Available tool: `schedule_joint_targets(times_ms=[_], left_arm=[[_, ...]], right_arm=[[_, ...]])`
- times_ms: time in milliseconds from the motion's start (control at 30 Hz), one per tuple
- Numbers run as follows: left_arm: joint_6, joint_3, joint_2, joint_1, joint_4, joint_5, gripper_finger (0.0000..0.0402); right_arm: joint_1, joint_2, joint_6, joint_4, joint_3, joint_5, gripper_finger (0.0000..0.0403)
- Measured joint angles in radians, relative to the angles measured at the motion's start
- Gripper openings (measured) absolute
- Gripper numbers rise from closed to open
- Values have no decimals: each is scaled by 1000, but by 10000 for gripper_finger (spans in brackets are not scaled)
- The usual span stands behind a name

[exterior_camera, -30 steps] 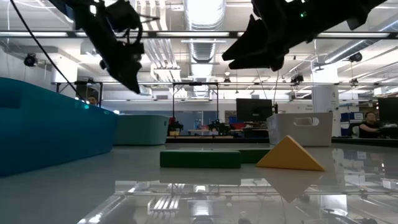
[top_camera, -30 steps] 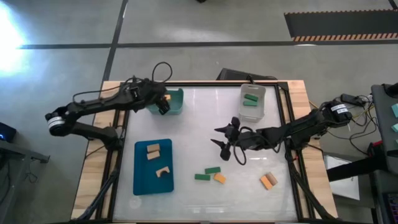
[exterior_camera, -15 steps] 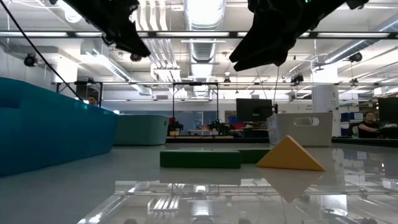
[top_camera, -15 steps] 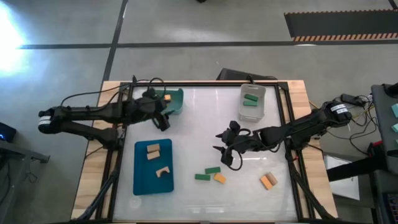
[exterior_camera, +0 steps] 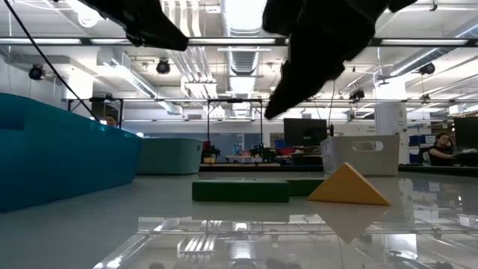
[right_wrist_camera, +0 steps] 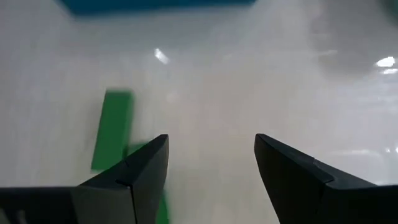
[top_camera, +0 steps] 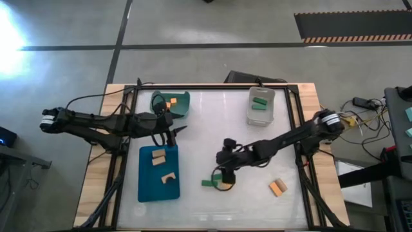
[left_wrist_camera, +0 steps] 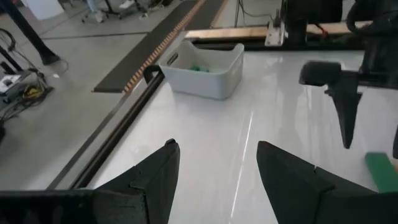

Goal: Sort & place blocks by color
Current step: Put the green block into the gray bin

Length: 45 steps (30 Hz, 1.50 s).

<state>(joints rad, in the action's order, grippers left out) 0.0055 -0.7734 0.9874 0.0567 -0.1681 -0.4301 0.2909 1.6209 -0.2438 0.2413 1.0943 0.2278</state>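
Loose blocks: two green blocks point(top_camera: 208, 183) and an orange block point(top_camera: 226, 185) lie together at about 6 o'clock on the table; a second orange block point(top_camera: 278, 187) sits against a tan block toward 4 o'clock.
Sorted blocks: tan blocks point(top_camera: 158, 156) rest in the blue tray point(top_camera: 147, 191) at 8 o'clock, two orange blocks point(top_camera: 172, 102) in the teal bin point(top_camera: 185, 103) at 11 o'clock, green blocks point(top_camera: 260, 104) in the clear bin point(top_camera: 253, 117) at 1 o'clock.
Right gripper point(top_camera: 224, 175): a second ago it hung near the table's centre; it has since swung down toward 6 o'clock and now hovers over the green and orange cluster. Its fingers point(right_wrist_camera: 292, 174) stand spread wide with nothing between them, a green block point(right_wrist_camera: 113, 128) ahead in its wrist view.
Left gripper point(top_camera: 172, 133): a second ago it was at the teal bin; it has moved toward the blue tray and sits between that bin and the tray. Fingers point(left_wrist_camera: 152, 171) parted and empty.
Meaning for the task: I judge the left arm has finished a drop at the teal bin, and the right arm is lining up the next pick from the cluster, probably a green block.
Risk: the cluster blocks lie touching or nearly so, so closing on one may nudge its neighbour.
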Motion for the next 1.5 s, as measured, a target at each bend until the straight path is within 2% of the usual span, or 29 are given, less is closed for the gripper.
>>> schedule_joint_targets(times_ms=[167, 333, 1500], left_arm=[[0, 0, -2, 4, 2, 0, 199], [0, 0, -2, 5, 2, 0, 199], [31, 39, -5, 5, 3, -1, 199]], right_arm=[[0, 115, -4, 101, 82, -128, 228], [-1, 167, -57, 173, 130, -168, 228], [-19, 143, -101, 170, 74, -96, 228]])
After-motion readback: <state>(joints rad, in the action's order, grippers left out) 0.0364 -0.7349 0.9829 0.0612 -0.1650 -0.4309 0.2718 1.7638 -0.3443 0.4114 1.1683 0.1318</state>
